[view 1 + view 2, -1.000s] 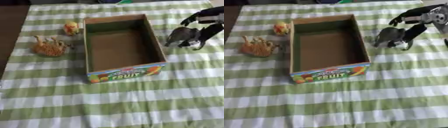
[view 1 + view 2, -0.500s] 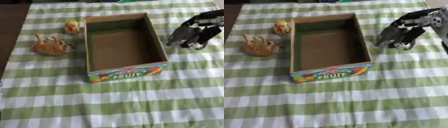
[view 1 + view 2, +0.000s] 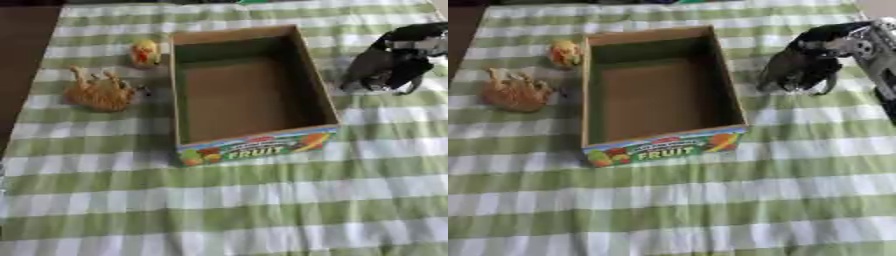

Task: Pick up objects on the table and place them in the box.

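Observation:
An open cardboard box with a "FRUIT" label on its front stands mid-table, and nothing shows inside it. Just right of the box stands a dark grey toy animal on the cloth. My right hand comes in from the upper right and sits over the toy's back, its black fingers curled down around the body. An orange toy animal lies left of the box. A small yellow and red toy sits by the box's far left corner. My left hand shows in neither view.
A green and white checked cloth covers the table. Dark floor shows past the table's left edge. The cloth's near half holds no objects.
My right hand has come down from above and to the right of the grey toy, and its fingers have closed around it. The other toys and the box have not moved.

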